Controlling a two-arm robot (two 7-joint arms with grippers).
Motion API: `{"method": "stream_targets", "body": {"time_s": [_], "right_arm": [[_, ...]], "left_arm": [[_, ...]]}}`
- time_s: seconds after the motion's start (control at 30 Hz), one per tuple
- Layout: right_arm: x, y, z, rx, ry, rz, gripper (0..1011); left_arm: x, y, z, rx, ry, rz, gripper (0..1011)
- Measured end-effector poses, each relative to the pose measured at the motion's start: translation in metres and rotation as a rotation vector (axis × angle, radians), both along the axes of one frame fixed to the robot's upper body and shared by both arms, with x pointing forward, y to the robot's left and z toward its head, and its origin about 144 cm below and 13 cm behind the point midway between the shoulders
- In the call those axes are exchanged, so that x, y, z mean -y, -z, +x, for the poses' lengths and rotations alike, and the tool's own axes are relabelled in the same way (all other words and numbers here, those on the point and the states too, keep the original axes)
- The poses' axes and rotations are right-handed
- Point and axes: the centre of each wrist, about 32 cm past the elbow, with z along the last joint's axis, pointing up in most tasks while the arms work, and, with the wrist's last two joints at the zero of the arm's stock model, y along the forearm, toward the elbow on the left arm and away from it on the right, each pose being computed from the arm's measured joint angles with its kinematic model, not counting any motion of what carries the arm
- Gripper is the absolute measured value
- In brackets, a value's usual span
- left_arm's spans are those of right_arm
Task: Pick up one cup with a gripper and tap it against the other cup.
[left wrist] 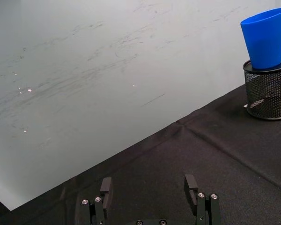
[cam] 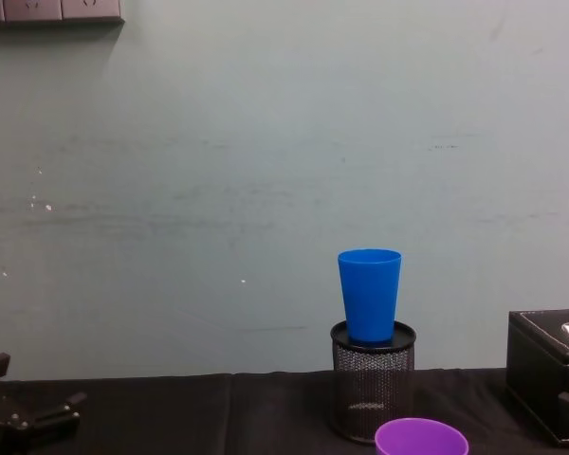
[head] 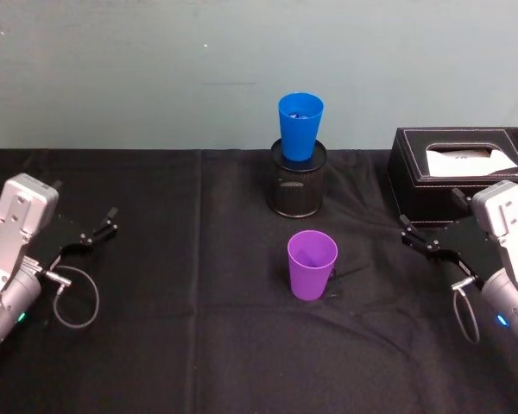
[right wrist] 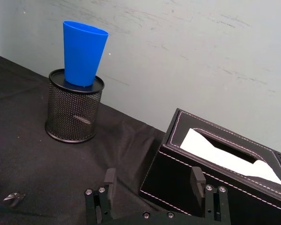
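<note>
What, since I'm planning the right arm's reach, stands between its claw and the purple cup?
Nothing sizeable: between the right claw and the purple cup lies black cloth, with a small dark scrap or fold close beside the cup.

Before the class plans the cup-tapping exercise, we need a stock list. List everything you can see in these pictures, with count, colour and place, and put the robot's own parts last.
purple cup: one, purple, upright on the cloth, in front of the pen holder
blue cup: one, bright blue, standing upright on top of the pen holder
pen holder: one, black wire mesh, centre rear of the table
tissue box: one, black with pale stitching, rear right
tissue: one, white, in the tissue box's slot
cloth: one, black, covering the table
left gripper: one, black, open, low over the cloth's left side
right gripper: one, black, open, right side beside the tissue box
</note>
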Motion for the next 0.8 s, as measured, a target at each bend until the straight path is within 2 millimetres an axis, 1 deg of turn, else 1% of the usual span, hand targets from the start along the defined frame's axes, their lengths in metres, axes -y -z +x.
{"method": "stream_targets", "body": {"time_s": [0.8], "right_arm": [[0.0001, -0.0002, 0.0000, 0.000, 0.000, -0.001, 1004]], "left_arm": [[0.0000, 0.0000, 0.0000, 0.000, 0.000, 0.000, 1000]]}}
